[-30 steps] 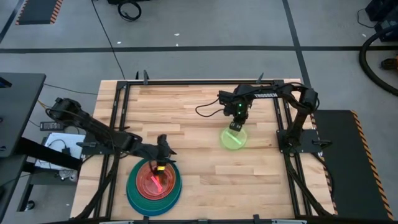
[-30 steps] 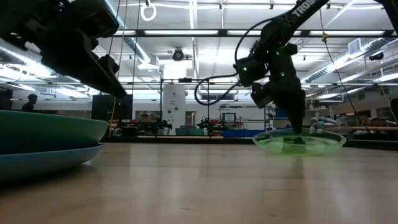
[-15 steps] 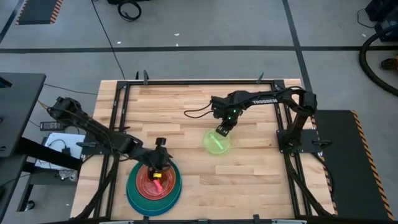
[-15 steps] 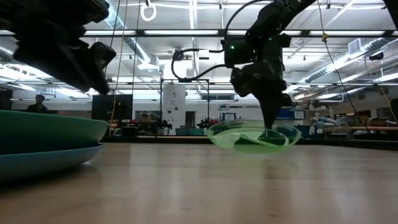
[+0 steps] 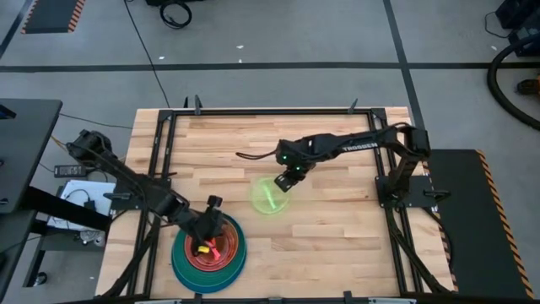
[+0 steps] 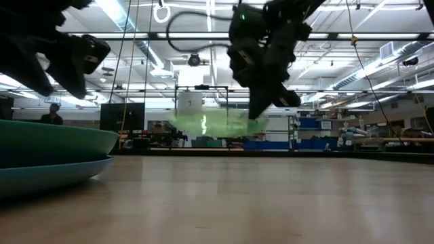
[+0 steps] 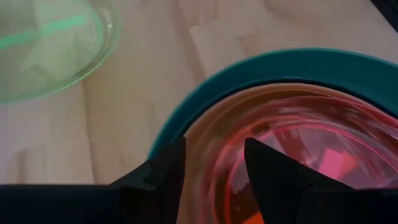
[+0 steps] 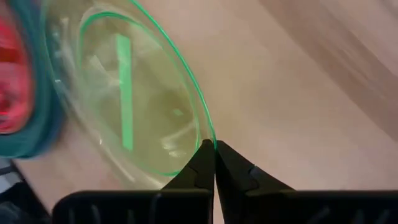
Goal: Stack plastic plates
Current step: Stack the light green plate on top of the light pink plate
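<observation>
The green plate (image 5: 268, 197) is thin, round, translucent plastic, held clear of the pale wood-plank surface (image 5: 337, 228) near its middle. The right pincer (image 8: 214, 148) is clamped on its rim, the arm stretched in from the right edge. The left pincer (image 7: 214, 163), fingers parted, hovers over the stack (image 5: 208, 250) — glossy pink plate (image 7: 292, 143) nested in teal (image 7: 323, 65) — at the front left.
</observation>
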{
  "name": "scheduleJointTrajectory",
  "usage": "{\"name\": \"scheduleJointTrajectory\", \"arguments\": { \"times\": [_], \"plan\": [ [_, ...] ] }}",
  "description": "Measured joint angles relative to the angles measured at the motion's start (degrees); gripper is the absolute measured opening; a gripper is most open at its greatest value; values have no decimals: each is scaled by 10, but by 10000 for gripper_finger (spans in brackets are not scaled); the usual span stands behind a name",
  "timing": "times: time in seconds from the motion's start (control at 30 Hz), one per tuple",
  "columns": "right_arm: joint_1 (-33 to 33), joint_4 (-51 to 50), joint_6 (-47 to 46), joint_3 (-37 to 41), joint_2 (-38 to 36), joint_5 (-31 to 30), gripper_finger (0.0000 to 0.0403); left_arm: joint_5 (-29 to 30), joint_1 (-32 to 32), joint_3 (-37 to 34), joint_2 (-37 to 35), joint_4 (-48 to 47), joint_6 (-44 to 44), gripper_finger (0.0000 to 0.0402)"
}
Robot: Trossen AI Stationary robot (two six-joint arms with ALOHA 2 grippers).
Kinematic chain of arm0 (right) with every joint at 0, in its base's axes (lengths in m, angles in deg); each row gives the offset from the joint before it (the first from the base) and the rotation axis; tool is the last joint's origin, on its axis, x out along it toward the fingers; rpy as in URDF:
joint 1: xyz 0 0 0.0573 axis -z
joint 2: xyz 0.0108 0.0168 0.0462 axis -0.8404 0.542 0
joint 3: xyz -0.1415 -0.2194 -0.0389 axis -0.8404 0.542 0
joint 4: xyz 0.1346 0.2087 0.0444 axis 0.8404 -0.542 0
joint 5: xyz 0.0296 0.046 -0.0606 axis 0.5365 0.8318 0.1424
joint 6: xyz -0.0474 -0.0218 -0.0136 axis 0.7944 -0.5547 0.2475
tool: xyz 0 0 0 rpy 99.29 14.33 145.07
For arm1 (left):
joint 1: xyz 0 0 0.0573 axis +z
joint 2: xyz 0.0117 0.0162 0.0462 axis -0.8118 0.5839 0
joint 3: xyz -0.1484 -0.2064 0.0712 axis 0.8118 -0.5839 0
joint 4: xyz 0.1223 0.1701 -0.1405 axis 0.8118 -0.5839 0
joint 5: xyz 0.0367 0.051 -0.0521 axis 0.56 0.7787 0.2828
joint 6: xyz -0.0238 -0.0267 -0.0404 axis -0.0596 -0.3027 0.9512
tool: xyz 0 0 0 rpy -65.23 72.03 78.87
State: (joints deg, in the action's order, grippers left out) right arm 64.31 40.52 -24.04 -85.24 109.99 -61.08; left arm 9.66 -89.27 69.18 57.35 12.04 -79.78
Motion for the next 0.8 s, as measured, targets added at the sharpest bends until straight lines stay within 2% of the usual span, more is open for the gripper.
{"name": "scheduleJointTrajectory", "arguments": {
  "times": [0.2, 0.37, 0.63, 0.8],
  "plan": [
    [-32, 7, -8, -60, 6, -37, 10, 19, -33, 0, -10, 7, -22, 161],
    [-41, 10, -16, -87, 6, -72, 9, 23, -53, 0, -48, 3, -34, 139],
    [-52, 34, -22, -87, 5, -74, 9, 29, -74, 0, -118, 0, -39, 124],
    [-61, 51, -22, -87, 5, -74, 9, 31, -72, 0, -126, 6, -38, 123]
  ]
}}
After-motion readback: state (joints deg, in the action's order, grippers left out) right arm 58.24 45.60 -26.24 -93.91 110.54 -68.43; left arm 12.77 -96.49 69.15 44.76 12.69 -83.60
